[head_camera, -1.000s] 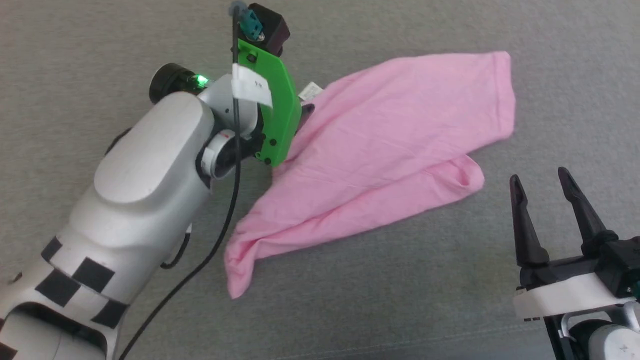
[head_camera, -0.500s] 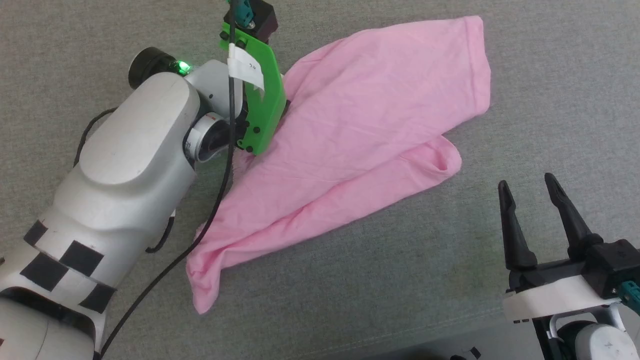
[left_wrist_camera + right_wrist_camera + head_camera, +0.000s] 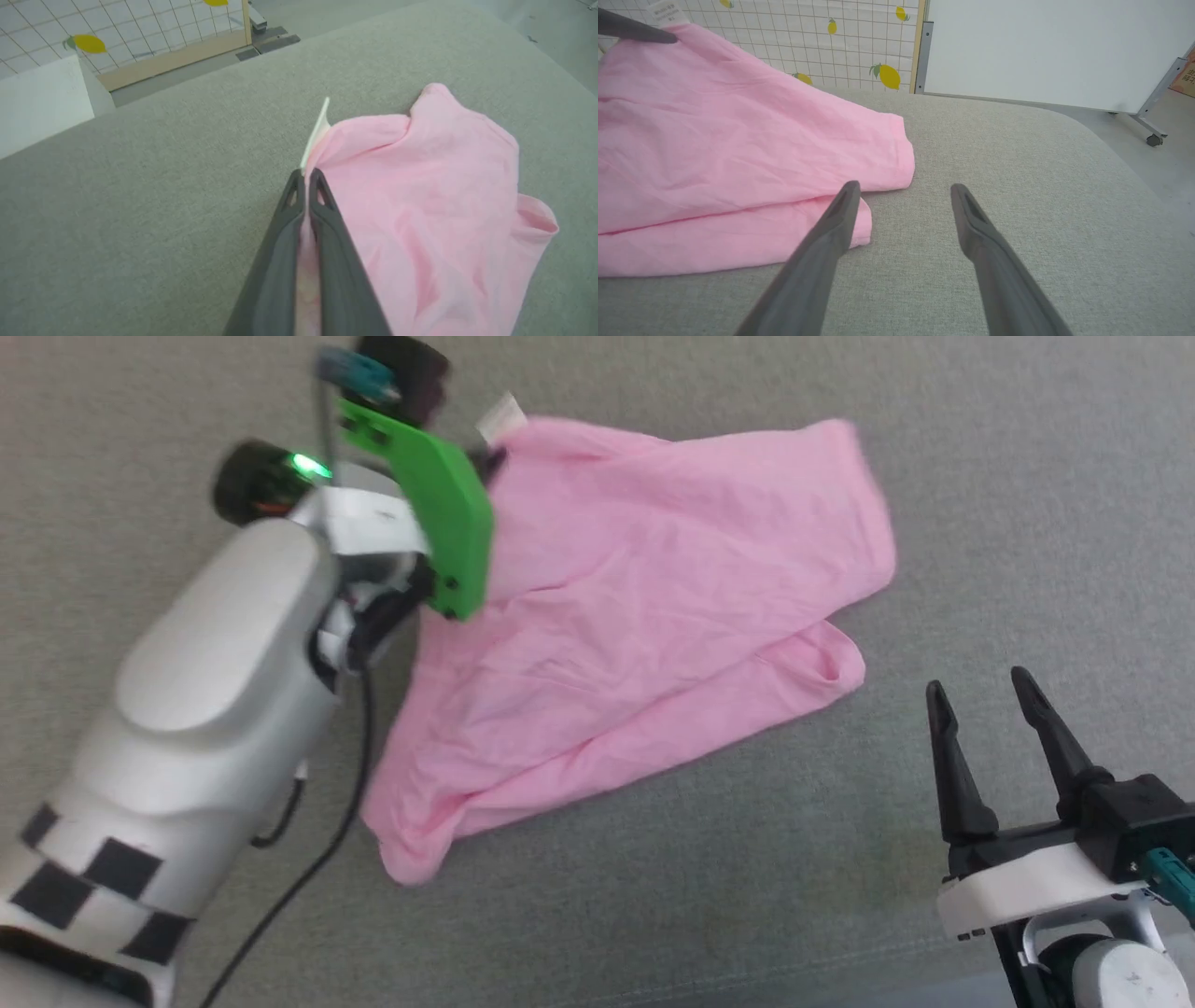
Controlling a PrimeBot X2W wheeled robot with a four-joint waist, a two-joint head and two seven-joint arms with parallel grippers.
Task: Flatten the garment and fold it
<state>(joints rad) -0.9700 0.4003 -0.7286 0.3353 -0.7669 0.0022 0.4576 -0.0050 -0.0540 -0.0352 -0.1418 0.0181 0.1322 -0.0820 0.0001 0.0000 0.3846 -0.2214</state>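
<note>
The garment (image 3: 653,607) lies crumpled on the grey surface (image 3: 1027,476); the left gripper (image 3: 306,176) is clamped on its edge beside the white tag (image 3: 317,127); the right gripper (image 3: 976,681), fingers spread, holds nothing, near its hem.

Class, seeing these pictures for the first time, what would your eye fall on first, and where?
The bright pink garment stands out first, lying rumpled across the middle of the grey padded surface. Next comes the vivid green plate on the left arm at upper left, where the left gripper has its fingers shut on the garment's edge beside a white tag. The right gripper sits at lower right, fingers apart, clear of the cloth.
</note>
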